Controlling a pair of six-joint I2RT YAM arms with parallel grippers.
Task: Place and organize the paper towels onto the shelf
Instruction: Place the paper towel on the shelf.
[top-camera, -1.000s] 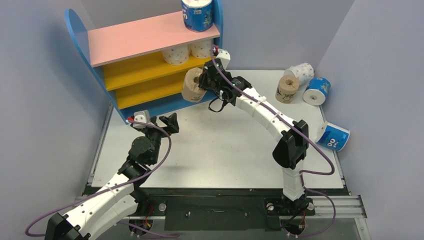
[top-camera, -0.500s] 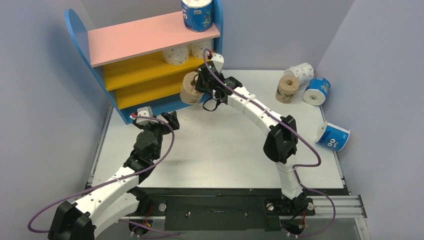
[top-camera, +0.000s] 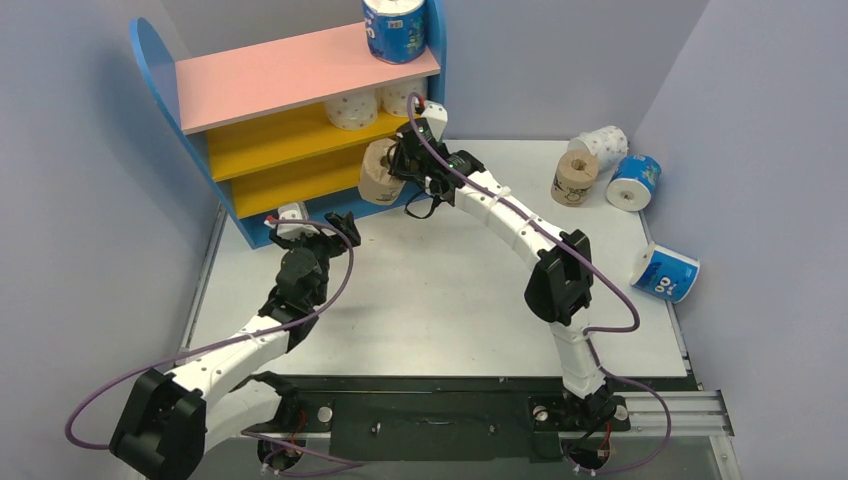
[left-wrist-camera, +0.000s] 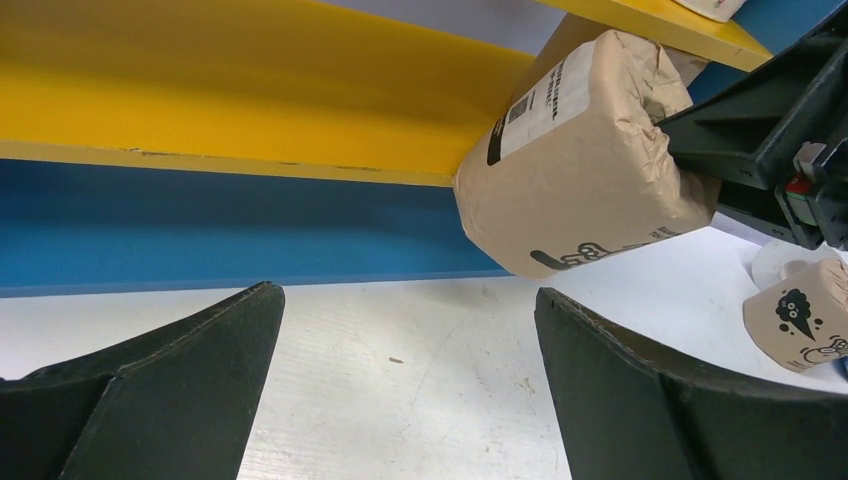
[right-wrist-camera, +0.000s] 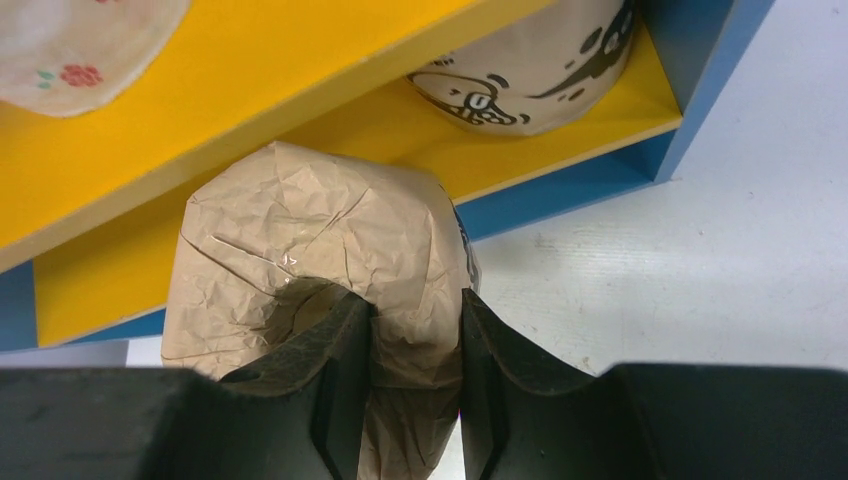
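The shelf (top-camera: 280, 80) stands at the far left corner of the surface (top-camera: 440, 290), and over the last second both arms have closed on it. The right arm has edged leftward. The left arm has stretched forward from the near edge, so the left claw (top-camera: 337, 228), spread wide and empty, now hangs just before the shelf's blue base. The right claw (right-wrist-camera: 412, 305) stays pinched on the wall of a tan paper towel roll (right-wrist-camera: 310, 250), now brought to the front edge of the lower yellow board (right-wrist-camera: 120, 270), near the tan roll (right-wrist-camera: 530, 60) already standing at its right end. We cannot tell whether it rests there yet. We judge this placement close, with release still to come. Four loose rolls (top-camera: 573, 178) wait along the surface's right side, three near the far right corner.
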